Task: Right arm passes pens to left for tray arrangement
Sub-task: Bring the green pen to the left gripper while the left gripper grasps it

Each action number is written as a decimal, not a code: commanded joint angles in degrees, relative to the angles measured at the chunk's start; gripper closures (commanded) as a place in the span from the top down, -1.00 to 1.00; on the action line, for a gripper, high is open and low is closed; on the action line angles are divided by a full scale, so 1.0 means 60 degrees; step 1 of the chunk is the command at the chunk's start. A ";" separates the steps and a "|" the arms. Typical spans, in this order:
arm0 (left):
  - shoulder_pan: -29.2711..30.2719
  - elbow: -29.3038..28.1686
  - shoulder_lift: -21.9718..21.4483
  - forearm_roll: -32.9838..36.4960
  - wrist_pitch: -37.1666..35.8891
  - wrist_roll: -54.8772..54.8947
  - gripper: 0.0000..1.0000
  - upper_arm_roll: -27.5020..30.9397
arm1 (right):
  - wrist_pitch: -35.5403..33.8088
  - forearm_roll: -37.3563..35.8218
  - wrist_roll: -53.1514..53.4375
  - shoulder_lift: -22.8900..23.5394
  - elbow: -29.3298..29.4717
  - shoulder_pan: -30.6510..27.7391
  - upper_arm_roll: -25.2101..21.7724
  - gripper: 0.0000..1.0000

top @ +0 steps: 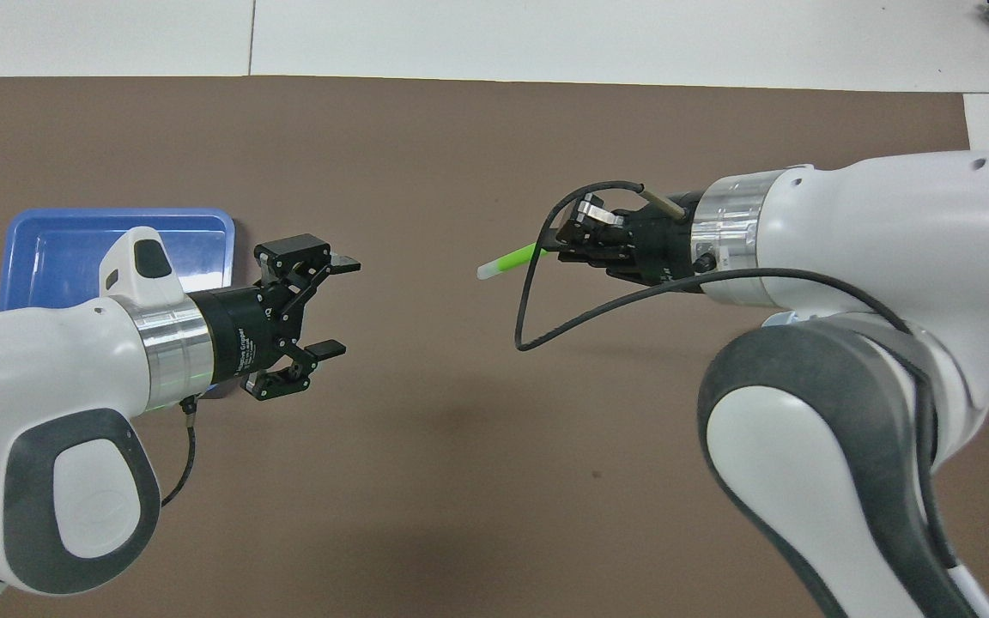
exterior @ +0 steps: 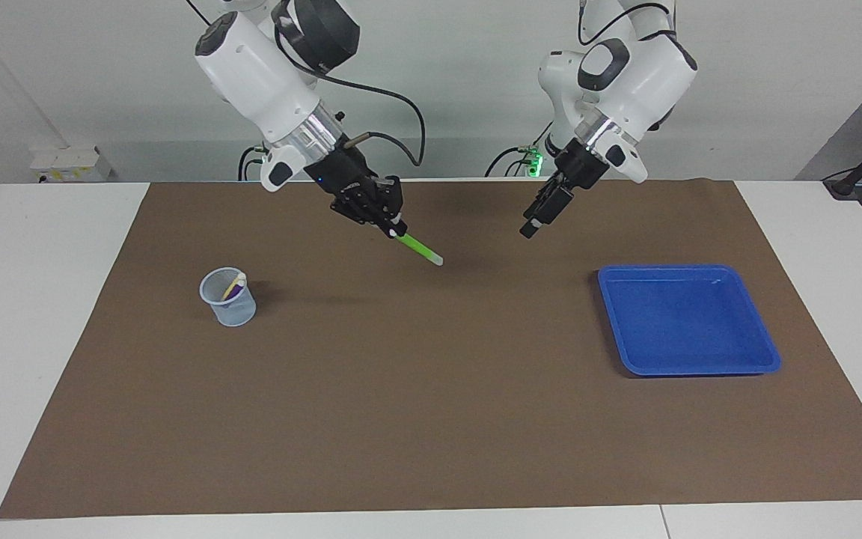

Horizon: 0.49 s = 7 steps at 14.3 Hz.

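1. The right gripper [exterior: 393,228] hangs over the middle of the brown mat [exterior: 431,419], its jaws clamped on the upper end of the green pen [exterior: 420,249].
2. The green pen juts out of those jaws slantwise, its pale tip pointing down and toward the left gripper [exterior: 532,227]; the tip is clear of the mat and well apart from the left gripper.
3. The left gripper hangs over the mat beside the tray [exterior: 768,352], and its jaws stand wide apart with nothing between them.
4. The tray is a shallow bright blue plastic rectangle with rounded corners and a raised rim, lying flat at the left arm's end of the tabletop.
5. The cup [exterior: 240,313], small, pale blue and see-through, stands upright at the right arm's end; the yellow pen [exterior: 232,285] and the purple pen [exterior: 237,291] lean inside it.
6. The mat is flat, dull and brown, and it covers most of the white tabletop [exterior: 34,299].
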 commanded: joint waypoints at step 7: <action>-0.1711 -0.0350 0.0051 -0.0307 0.2523 -0.2991 1.00 -0.0069 | 0.2463 0.0795 0.1375 -0.0540 -0.1253 0.1042 -0.0010 -1.00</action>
